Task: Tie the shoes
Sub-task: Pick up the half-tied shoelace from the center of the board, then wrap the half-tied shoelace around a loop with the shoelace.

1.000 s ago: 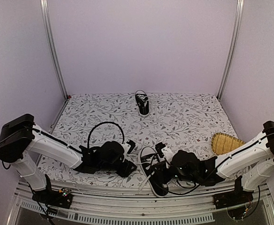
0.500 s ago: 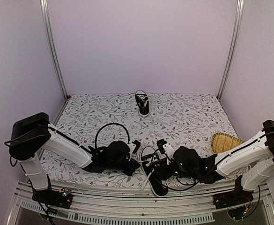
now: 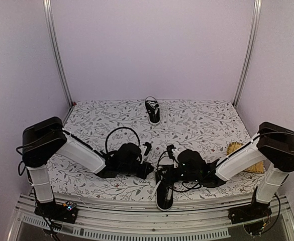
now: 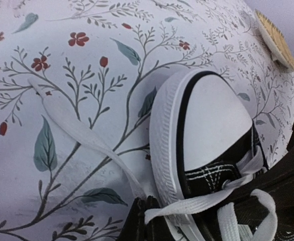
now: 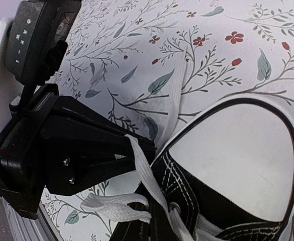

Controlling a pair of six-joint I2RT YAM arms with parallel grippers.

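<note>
One of the shoes (image 3: pixel 163 195), black with a white toe cap, lies at the table's front edge between my two grippers. In the left wrist view its toe cap (image 4: pixel 214 118) fills the right side. My left gripper (image 4: pixel 148 205) is shut on a white lace (image 4: pixel 207 201) that runs from the eyelets. My right gripper (image 5: pixel 154 210) sits against the shoe's side, shut on a folded loop of lace (image 5: pixel 114 207). The left gripper's fingers (image 5: pixel 101 150) show there, pinching the other lace strand (image 5: pixel 144 168). The other shoe (image 3: pixel 153 110) stands at the far middle of the table.
A flat woven bamboo tray (image 3: pixel 245 150) lies at the right, behind the right arm, and shows in the left wrist view as tray (image 4: pixel 275 37). A loose lace end (image 4: pixel 71 125) trails across the floral cloth (image 3: pixel 197 125). Metal frame posts (image 3: pixel 56 55) stand at the back corners.
My left arm has moved right to the near shoe and its gripper has shut on a lace. The right gripper has shifted left and further in over the shoe, staying shut.
</note>
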